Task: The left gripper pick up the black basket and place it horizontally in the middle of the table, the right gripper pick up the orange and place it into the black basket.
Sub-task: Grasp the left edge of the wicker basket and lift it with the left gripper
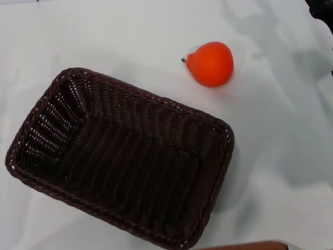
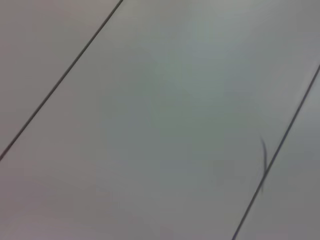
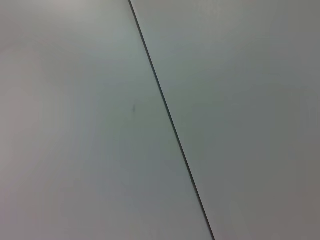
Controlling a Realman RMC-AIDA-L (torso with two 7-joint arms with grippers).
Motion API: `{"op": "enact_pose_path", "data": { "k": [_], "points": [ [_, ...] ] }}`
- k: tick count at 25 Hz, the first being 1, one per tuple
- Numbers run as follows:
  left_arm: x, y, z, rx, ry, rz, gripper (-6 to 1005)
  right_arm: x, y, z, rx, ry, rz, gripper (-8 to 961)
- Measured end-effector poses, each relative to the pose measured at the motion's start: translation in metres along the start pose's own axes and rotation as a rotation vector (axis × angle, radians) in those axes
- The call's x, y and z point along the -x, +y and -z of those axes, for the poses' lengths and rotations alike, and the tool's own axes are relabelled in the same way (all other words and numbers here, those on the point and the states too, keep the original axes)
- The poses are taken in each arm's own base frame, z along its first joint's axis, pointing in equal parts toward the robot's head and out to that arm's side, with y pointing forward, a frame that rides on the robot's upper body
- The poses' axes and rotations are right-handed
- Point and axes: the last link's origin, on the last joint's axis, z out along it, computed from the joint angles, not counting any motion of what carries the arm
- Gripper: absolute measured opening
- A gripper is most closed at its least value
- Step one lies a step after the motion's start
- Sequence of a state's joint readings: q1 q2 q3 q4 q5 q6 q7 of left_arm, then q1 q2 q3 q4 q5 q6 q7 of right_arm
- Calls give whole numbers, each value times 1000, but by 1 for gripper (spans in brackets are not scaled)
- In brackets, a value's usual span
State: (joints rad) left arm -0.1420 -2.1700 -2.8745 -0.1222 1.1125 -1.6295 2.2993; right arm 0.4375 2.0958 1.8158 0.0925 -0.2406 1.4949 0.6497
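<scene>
Two task things lie on the white surface (image 1: 130,41) in the head view. The black basket (image 1: 122,156) sits left of centre, its long axis running diagonally from far left to near right, open side up, with nothing inside it. The orange-coloured pear lies outside the basket, near its far right corner but apart from it, stem nub pointing left. A dark shape at the far right corner may be the right end effector (image 1: 321,13); whether it is clenched or released cannot be told.

Both wrist views show only pale panels crossed by thin dark seams.
</scene>
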Motion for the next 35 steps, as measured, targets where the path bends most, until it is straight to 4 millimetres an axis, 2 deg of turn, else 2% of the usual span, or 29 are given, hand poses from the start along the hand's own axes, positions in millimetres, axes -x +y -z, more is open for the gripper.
{"op": "enact_pose_path", "data": {
  "k": [15,20,23,25,26,28,32,35],
  "points": [
    [0,8,-12,68,0,-1,639,4,4,6,23,-25,-14,945],
    [-12,10,-13,159,-12,-50,632,3,3,5,18,-25,-20,946],
    [-33,8,-22,291,-115,-13,628,4,3,4,18,-29,-25,946],
    [-39,7,-25,309,-139,-4,625,3,3,5,13,-26,-37,946],
    [-69,5,-37,398,-294,11,624,2,3,5,11,-23,-41,946],
    [-85,6,-45,429,-379,4,621,1,4,7,9,-20,-43,946],
    [-124,23,-61,510,-623,-50,615,-3,8,9,20,-7,-50,946],
    [-141,43,-69,531,-752,-121,622,-7,9,8,17,11,-60,946]
  ]
}}
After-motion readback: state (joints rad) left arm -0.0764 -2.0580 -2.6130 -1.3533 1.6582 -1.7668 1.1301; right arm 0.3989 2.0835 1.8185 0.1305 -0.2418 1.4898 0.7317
